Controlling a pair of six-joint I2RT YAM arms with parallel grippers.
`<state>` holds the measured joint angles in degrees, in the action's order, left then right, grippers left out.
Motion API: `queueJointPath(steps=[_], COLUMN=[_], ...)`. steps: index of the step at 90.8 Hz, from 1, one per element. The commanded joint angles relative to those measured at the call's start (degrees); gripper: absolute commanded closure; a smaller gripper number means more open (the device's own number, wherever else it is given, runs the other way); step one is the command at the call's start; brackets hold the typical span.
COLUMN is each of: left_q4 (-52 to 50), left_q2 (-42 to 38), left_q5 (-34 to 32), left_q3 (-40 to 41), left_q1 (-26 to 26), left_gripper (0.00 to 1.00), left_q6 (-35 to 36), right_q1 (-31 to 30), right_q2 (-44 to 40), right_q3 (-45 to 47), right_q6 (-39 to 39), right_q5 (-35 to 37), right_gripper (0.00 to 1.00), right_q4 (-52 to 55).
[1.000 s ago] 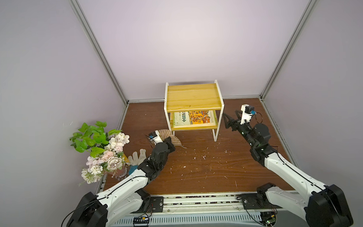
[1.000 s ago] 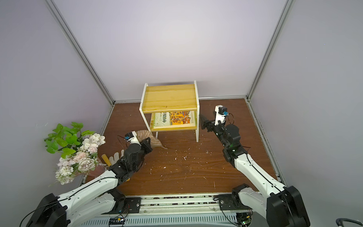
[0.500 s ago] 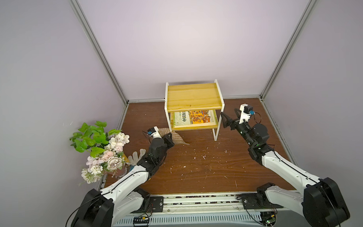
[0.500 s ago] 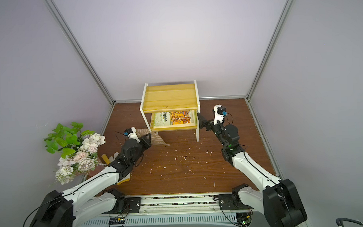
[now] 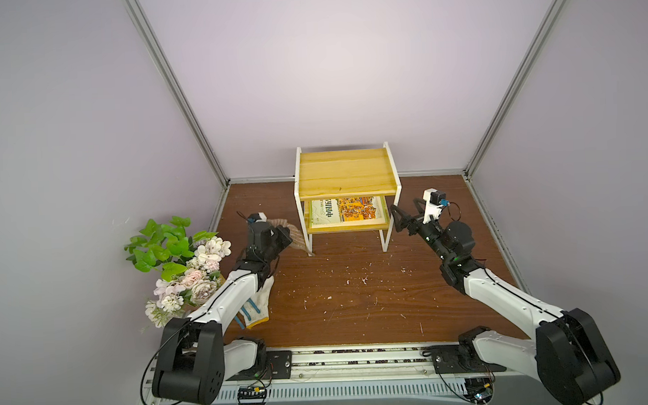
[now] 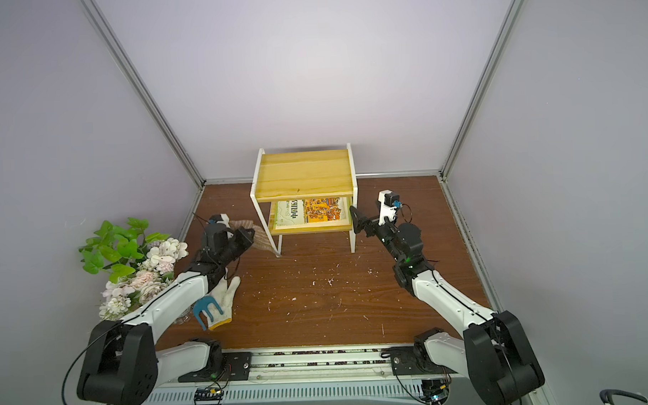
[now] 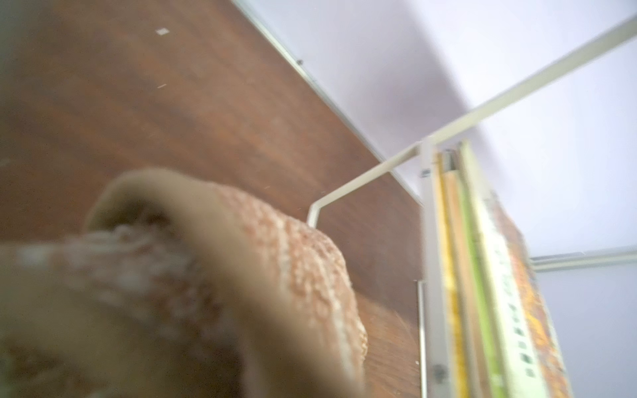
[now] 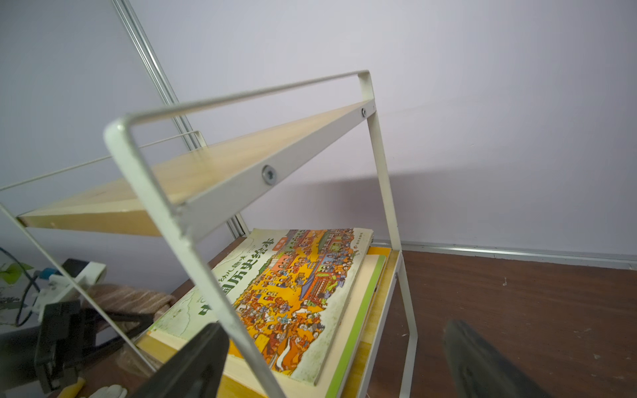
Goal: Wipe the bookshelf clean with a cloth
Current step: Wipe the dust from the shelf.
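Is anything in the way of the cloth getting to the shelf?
Nothing visible stands between the cloth and the top board of the bookshelf. The lower board is mostly covered by books. The left gripper holds the cloth just beside the frame.

**Contents.** One bookshelf (image 5: 345,173) of two boards; at least three stacked books (image 8: 296,286); one cloth (image 5: 298,236); one glove (image 6: 224,297); one blue forked tool (image 6: 202,310); one bouquet (image 5: 183,264); two arms: left arm (image 5: 236,295), right arm (image 5: 503,297).
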<state>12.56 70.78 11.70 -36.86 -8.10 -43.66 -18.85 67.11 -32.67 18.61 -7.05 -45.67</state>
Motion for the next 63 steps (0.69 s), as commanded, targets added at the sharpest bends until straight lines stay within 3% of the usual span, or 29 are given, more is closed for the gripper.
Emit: queueJointPath(steps=[1,10,18,26,34,42,53,63], left_q4=[-2.3,-1.0,-7.1,-7.0,-6.8,-5.8,-4.3,-3.3], left_q2=[-0.1,0.7,3.5,2.8,0.8,1.3,8.5,15.3], left_q5=[10.4,13.9,16.7,19.2,16.0,13.7,12.0,9.5], left_q3=[4.0,5.9,-0.6,-6.0,-7.1,-3.1,2.9,1.7], left_q1=[-0.6,0.0,0.9,0.8,0.4,0.0,0.1,0.1], left_gripper=[1.0,1.0,1.0,1.0,0.99,0.98,1.0,1.0], left_q6=[3.0,4.2,9.5,11.3,11.5,9.6,9.2,10.1], right_q1=[-0.1,-0.1,0.0,0.0,-0.1,0.0,0.0,0.0], right_q2=[-0.6,0.4,2.3,3.3,3.1,2.6,2.3,2.3], right_q3=[-1.3,0.4,0.3,-2.2,-3.8,-2.7,-1.0,-1.3], right_q6=[1.9,4.2,5.5,5.5,5.2,5.2,5.0,4.0], right_q5=[-0.1,-0.4,-2.3,-4.4,-5.3,-5.1,-4.4,-4.9], right_gripper=[0.01,0.01,0.01,0.01,0.01,0.01,0.01,0.01], right_q4=[-0.9,-1.9,-2.6,-0.8,-0.1,-1.7,-2.1,-0.4])
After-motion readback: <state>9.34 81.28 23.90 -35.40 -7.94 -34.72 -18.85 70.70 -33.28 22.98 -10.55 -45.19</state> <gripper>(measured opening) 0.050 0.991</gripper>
